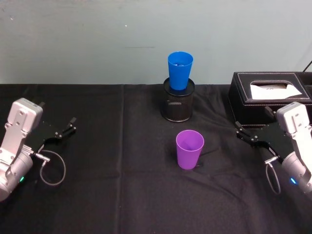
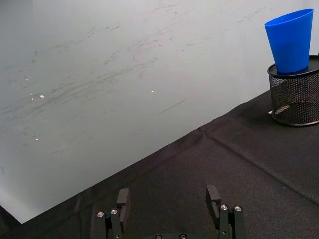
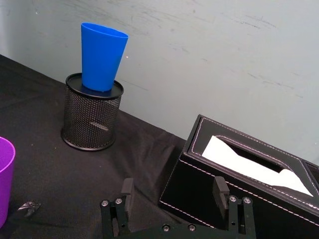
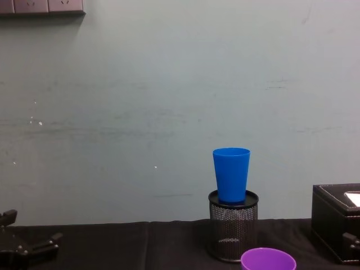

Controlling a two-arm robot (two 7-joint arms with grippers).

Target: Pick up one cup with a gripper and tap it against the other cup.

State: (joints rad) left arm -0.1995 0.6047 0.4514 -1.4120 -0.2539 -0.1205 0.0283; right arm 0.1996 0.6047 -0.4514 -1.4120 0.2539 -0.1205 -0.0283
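The purple cup (image 1: 189, 148) stands upright on the black cloth at the table's middle, and its rim also shows in the chest view (image 4: 268, 260) and the right wrist view (image 3: 4, 174). Behind it the blue cup (image 1: 180, 69) sits upright on an upturned black mesh pen holder (image 1: 178, 103), well above the table (image 4: 231, 174) (image 3: 102, 56) (image 2: 291, 40). My left gripper (image 1: 67, 127) hovers open at the left, holding nothing (image 2: 168, 196). My right gripper (image 1: 242, 131) is open at the right, level with the purple cup and apart from it (image 3: 173, 191).
A black tissue box (image 1: 268, 92) with white tissue stands at the back right, just beyond my right gripper (image 3: 249, 179). The mesh holder (image 4: 233, 230) raises the blue cup. A pale wall closes off the table's far edge. Black cloth (image 1: 122, 185) covers the table.
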